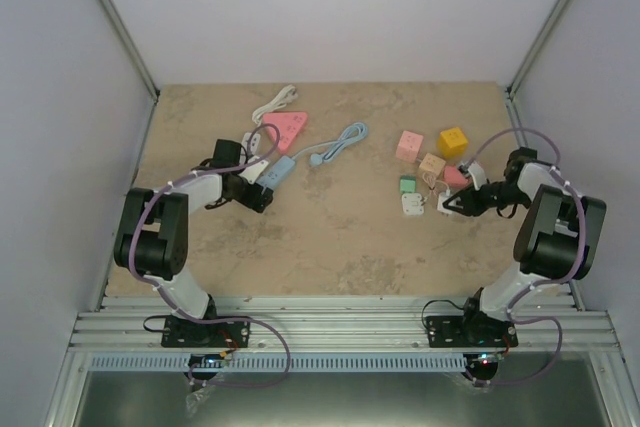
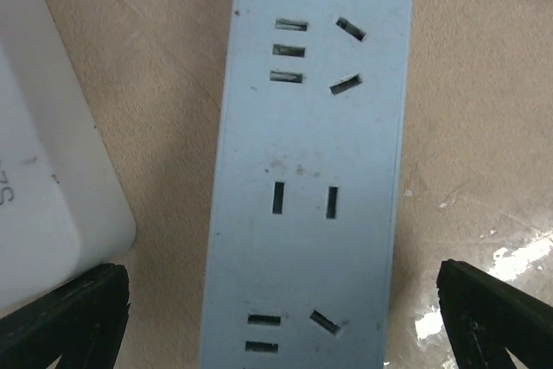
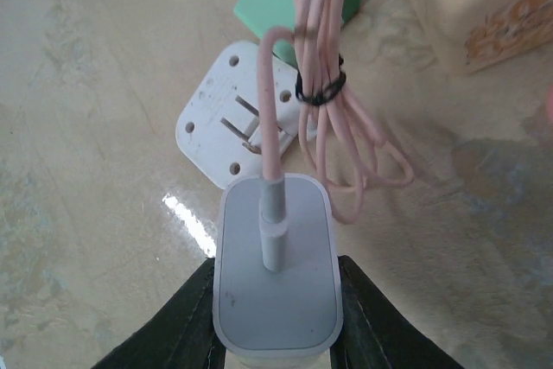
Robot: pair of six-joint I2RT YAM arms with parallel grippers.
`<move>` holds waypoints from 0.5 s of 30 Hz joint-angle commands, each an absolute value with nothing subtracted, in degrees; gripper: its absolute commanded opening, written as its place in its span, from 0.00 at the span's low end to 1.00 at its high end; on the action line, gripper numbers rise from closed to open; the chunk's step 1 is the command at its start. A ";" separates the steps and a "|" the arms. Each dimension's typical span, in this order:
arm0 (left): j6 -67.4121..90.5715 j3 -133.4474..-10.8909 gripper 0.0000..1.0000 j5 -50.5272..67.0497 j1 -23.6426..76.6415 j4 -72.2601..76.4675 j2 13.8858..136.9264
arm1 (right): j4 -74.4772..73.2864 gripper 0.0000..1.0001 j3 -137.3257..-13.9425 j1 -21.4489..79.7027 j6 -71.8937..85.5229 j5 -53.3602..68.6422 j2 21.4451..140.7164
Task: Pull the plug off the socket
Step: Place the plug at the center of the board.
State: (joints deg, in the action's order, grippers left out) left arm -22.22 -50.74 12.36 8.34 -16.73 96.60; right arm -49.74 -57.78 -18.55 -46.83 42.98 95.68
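The blue power strip lay flat on the bench, left of centre, and every slot seen from the left wrist was dark and uncovered. A white power strip rested on the bench just beside the blue strip's left edge, apart from it. The left gripper hung over the blue strip with its 2 fingers spread wide, 1 off each side of the strip, touching neither it nor the white strip.

Beyond the strip in the top view lay a pink triangular strip, a white cord and a coiled blue cord.

Well apart, on the right side of the bench, the right gripper pinched a white charger between its 2 fingers. A bundled pink cable ran from the charger's top. Near it a white adapter lay with its prongs up, with a green cube and a beige cube just behind
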 commanded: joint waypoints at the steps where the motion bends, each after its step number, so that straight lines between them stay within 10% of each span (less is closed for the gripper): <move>1: -22.71 -52.45 1.00 11.07 8.09 -16.38 95.43 | -50.17 0.04 -57.32 -19.07 -48.68 42.62 98.36; 15: -23.35 -54.94 1.00 10.24 8.09 -18.08 90.35 | -47.50 0.21 -56.82 -21.98 -45.85 39.01 103.13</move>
